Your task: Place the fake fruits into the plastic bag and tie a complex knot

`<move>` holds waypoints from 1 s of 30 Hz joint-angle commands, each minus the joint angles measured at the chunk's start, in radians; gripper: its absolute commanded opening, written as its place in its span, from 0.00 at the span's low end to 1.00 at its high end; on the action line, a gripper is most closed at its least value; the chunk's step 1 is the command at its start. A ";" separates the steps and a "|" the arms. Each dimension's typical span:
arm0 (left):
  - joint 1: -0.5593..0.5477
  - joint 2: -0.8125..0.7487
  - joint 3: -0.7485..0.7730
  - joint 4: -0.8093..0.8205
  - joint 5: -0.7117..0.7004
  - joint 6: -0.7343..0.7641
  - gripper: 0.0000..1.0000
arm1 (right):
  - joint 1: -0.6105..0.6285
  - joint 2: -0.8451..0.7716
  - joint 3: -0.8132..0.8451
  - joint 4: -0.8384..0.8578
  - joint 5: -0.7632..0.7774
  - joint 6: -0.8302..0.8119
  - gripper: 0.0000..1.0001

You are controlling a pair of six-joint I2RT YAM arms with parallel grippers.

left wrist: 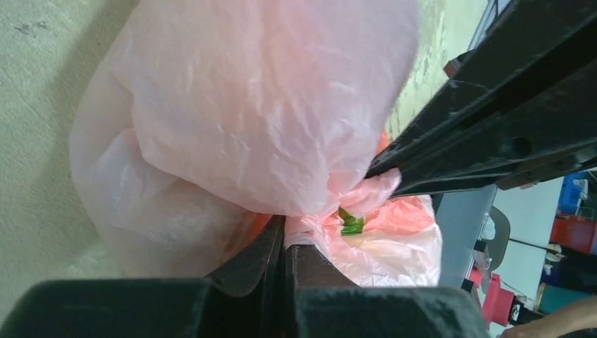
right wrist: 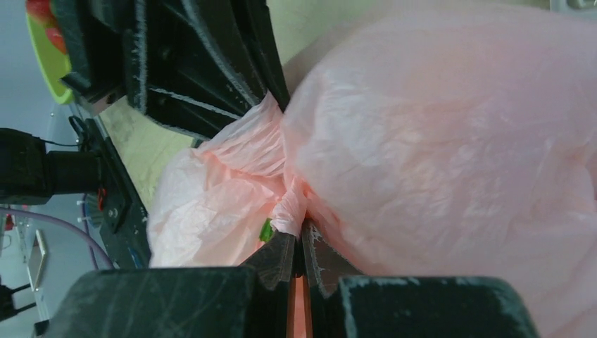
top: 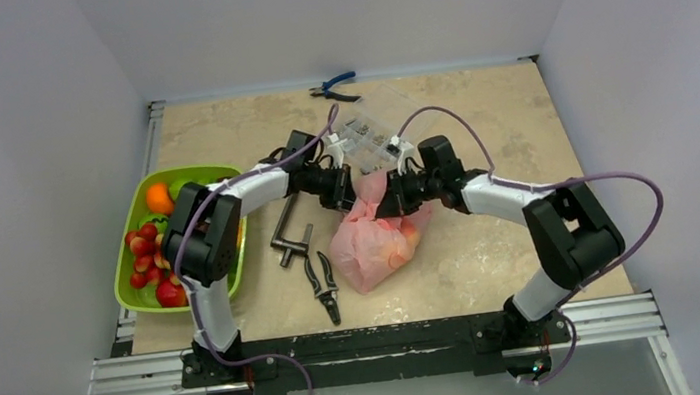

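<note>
At far left of the top view, a lime-green tray [top: 192, 173] is seen w/ red and orange fake fruits [top: 143, 248] lying in it (so loading is judged partial, or the rest unwanted). Right of it, dark hand tools [top: 323, 283] lie on the bench [top: 498, 119]. At centre frame the left pincer [top: 345, 190] is clamped narrow on a gathered strip of the plastic bag [top: 368, 251]. The bag rests on the bench just below both pincers, bulging, w/ orange and green shapes showing thru the film. Just right, the right pincer [top: 391, 197] is likewise closed on pink film, nearly tip to tip w/ the left.

The step is judged to be the tying. In the right wrist view a twisted pink lump, prob. the start of the knot [right wrist: 291, 205], is seen betw. the two grips. An even outward pull is prob. called for next, w/o slip. The film is thin, crinkly, translucent, and judged apt to stretch or tear. The fruits are glossy, rounded, hard-looking.
</note>
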 commanded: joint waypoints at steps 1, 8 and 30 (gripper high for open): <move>0.013 -0.147 0.080 -0.069 -0.012 0.088 0.00 | -0.004 -0.167 0.086 -0.075 0.012 -0.087 0.00; 0.091 -0.201 0.208 -0.257 -0.131 0.278 0.00 | -0.053 -0.352 0.059 -0.191 0.050 -0.143 0.00; 0.329 -0.312 0.291 -0.548 -0.259 0.498 0.99 | -0.250 -0.490 0.173 -0.506 0.149 -0.405 0.94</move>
